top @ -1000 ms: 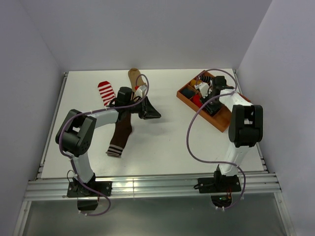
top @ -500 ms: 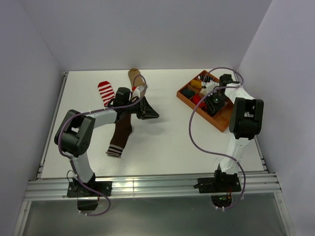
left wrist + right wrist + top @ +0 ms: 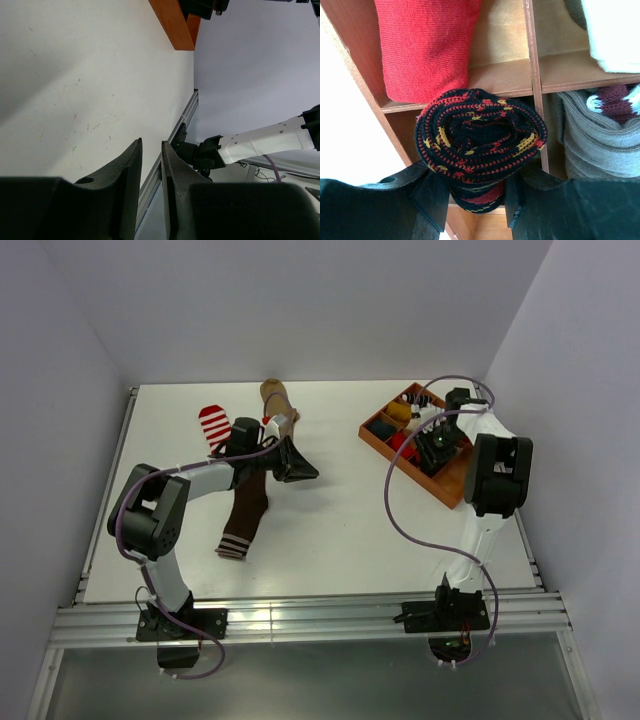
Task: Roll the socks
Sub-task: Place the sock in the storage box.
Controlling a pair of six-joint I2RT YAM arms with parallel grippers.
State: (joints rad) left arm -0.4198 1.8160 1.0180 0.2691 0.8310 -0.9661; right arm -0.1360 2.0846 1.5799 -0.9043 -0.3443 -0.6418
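Note:
A rolled black sock with red and yellow pattern (image 3: 480, 135) sits between the fingers of my right gripper (image 3: 475, 195), which is shut on it. It hangs just above a compartment of the wooden tray (image 3: 532, 50). In the top view my right gripper (image 3: 432, 445) is over the tray (image 3: 455, 488). Three socks lie flat at the left: a red-and-white striped one (image 3: 215, 426), a tan one (image 3: 275, 400) and a dark brown one with a striped cuff (image 3: 243, 515). My left gripper (image 3: 300, 468) hovers beside them, its jaws a narrow gap apart with nothing between (image 3: 151, 145).
The tray's other compartments hold a red roll (image 3: 425, 45), a grey roll (image 3: 600, 135) and a white one (image 3: 615, 30). The tray's corner (image 3: 175, 22) and the right arm's base (image 3: 215, 152) show in the left wrist view. White walls enclose the table (image 3: 340, 530).
My right arm has turned its gripper a little over the same spot of the tray, turning the rolled sock with it. The left gripper has shifted slightly left and back.

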